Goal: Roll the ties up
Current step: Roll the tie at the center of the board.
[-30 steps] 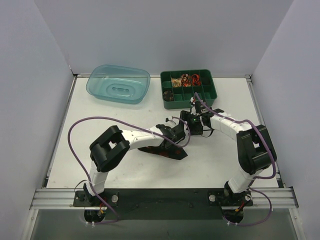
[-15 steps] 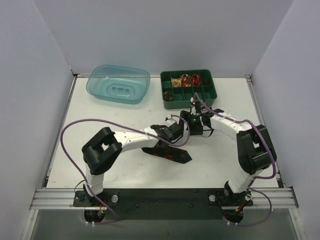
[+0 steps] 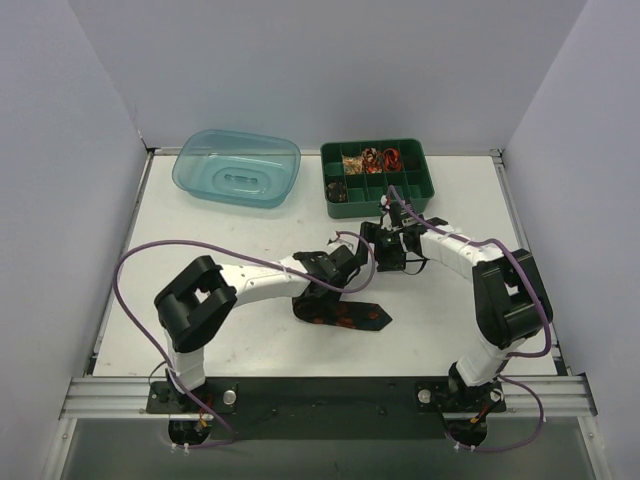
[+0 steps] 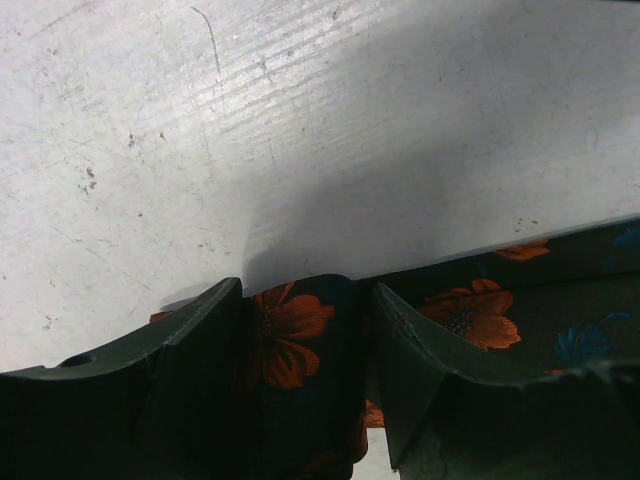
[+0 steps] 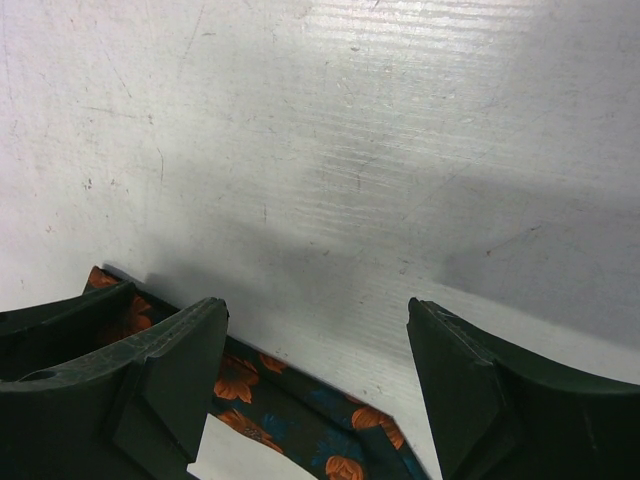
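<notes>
One: From above, your tie lies flat on the table near the middle, pointed end toward the right, just under your left gripper. Your right gripper hangs close by, a little farther back.

Two: Expect it to be light, limp and rather slick, I'd say. It will fold and slide rather than hold a shape. Take it at one end, across the narrow width, and keep it pressed to the table as you roll.

One: Left wrist now. A fold of the tie sits between your fingers, but the jaws stand apart with a sliver of space on one side. I read that as let go, not pinching.

Two: Right wrist. Your right gripper is spread wide over bare table, grasping nothing. A strip of the tie lies just beneath it, at the bottom edge.

One: Against a second ago, seen from above, the tie's point has slid rightward and nearer you.

Two: And your left elbow has swung out to the left, while your right arm hasn't budged.
</notes>
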You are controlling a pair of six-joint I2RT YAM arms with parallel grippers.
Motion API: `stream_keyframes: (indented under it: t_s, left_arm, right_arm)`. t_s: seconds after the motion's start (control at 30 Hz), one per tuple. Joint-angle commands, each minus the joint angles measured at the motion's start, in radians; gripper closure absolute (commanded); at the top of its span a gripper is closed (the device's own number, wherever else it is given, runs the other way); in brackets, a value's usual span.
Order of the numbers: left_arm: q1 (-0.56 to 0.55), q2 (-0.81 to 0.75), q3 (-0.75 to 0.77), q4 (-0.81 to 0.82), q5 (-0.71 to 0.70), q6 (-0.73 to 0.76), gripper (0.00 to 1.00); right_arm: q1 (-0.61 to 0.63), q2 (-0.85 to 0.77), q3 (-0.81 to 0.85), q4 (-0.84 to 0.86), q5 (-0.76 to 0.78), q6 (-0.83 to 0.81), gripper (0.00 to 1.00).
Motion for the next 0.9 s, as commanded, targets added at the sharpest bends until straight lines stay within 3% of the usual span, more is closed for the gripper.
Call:
stream_keyframes:
  t_s: [0.0,0.2,0.6,0.77,0.87]
  left_arm:
    - [0.000,-0.081,-0.018,0.012,0.027,-0.041,0.36]
    - [0.000,-0.181,-0.036,0.015,-0.012,-0.058,0.35]
    - [0.002,-0.368,-0.151,0.058,0.039,-0.126,0.33]
    - [0.065,-0.483,-0.195,0.083,0.069,-0.135,0.15]
    - [0.170,-0.572,-0.270,0.135,0.189,-0.144,0.11]
  right_arm:
    - [-0.001,-0.019,0.006,-0.033,0.007,-0.010,0.26]
    - [0.005,-0.032,0.009,-0.036,0.010,-0.011,0.26]
    - [0.056,-0.070,0.030,-0.042,-0.010,-0.037,0.26]
    - [0.177,-0.099,0.075,-0.036,-0.023,-0.053,0.27]
    - [0.217,-0.099,0.090,-0.013,-0.035,-0.041,0.30]
